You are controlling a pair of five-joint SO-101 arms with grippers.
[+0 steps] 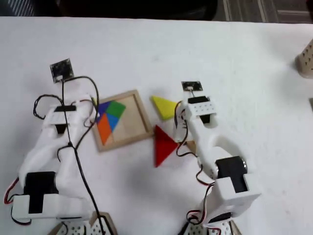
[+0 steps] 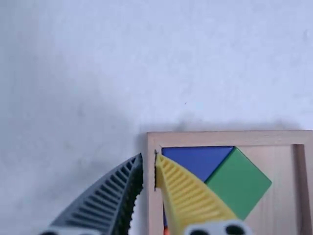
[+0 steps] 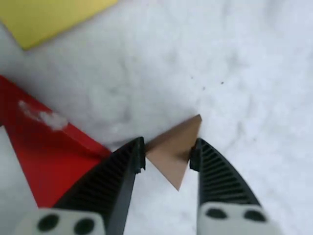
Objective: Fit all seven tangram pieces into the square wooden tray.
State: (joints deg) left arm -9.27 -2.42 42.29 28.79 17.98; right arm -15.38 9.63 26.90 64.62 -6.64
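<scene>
Presently the step in hand appears to be pick-up of the brown triangle, which lies on the table right of centre in the high view, just beside the red triangle. The right gripper pinches it from both sides. The left gripper is clamped on the tray wall, at the corner by the blue piece. The yellow triangle lies outside the tray. The next move likely calls for a lift, a carry left to the tray's bare floor, and a turn to fit.
</scene>
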